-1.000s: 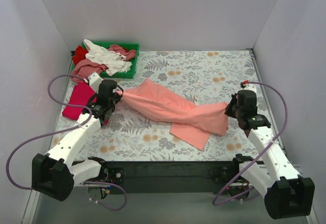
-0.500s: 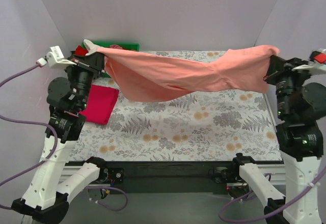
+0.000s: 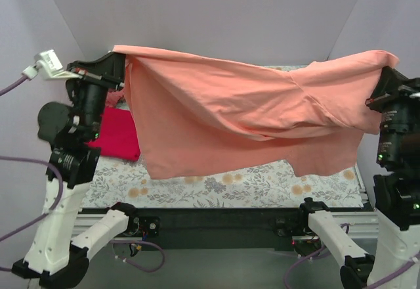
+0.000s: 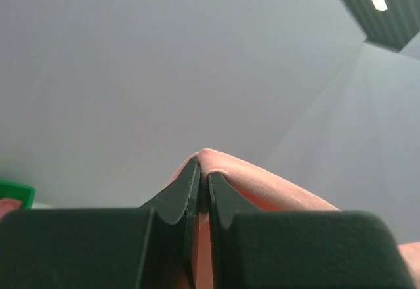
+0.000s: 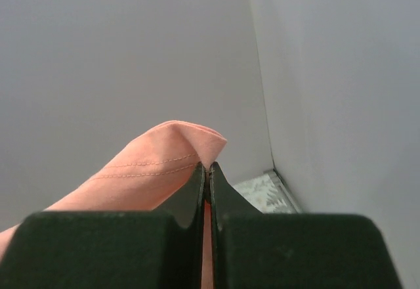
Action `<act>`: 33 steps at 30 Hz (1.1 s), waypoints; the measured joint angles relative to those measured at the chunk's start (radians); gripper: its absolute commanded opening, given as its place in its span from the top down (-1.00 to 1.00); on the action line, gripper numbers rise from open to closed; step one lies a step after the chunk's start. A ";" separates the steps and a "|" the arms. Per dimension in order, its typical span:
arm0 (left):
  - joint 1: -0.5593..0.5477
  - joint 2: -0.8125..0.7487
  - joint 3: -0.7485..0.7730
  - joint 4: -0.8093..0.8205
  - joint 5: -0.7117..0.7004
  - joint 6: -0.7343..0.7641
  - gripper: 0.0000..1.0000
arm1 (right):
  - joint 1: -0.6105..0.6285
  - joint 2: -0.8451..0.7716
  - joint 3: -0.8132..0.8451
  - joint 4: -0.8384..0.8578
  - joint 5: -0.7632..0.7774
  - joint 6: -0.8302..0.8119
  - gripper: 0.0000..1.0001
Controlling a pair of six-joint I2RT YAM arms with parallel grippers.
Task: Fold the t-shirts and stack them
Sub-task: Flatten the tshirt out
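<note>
- Green tray (image 4: 13, 192): only one corner is showing, at the lower left of the left wrist view. Some pinkish-red cloth is showing inside it, and in the top view the raised cloth is covering it.
- Salmon-pink t-shirt (image 3: 249, 111): is hanging in the air above the desk, stretched between the two arms, with its lower edge drooping free.
- Left claw (image 4: 202, 177): is clenching one top corner of the salmon-pink t-shirt, its fingers pressed together on the fabric.
- Right claw (image 5: 208, 171): is pinching the opposite, stitched edge in the same way.
- Magenta-red t-shirt (image 3: 118, 134): is lying flat on the left side of the desk, partly behind the left arm.
- Desk (image 3: 216, 187): is wearing a floral-print cover, which is showing below the hanging cloth.
- Walls (image 3: 230, 13): plain pale panels are enclosing three sides.
- Change: a second ago the salmon-pink t-shirt was lying twisted on the desk. Half a second ago it was hanging lower in a narrow band. Now it is riding higher and spreading wide.
</note>
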 measured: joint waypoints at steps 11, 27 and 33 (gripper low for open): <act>0.041 0.826 0.023 0.088 -0.103 0.017 -0.39 | -0.139 0.430 -0.460 0.154 0.059 0.063 0.22; 0.054 0.908 -0.057 0.007 0.058 0.016 -0.84 | -0.306 0.694 -0.510 0.138 -0.226 0.145 -0.97; -0.066 0.522 -0.296 -0.045 0.008 -0.032 -0.85 | -0.307 0.320 -0.750 0.185 -0.295 0.211 -0.97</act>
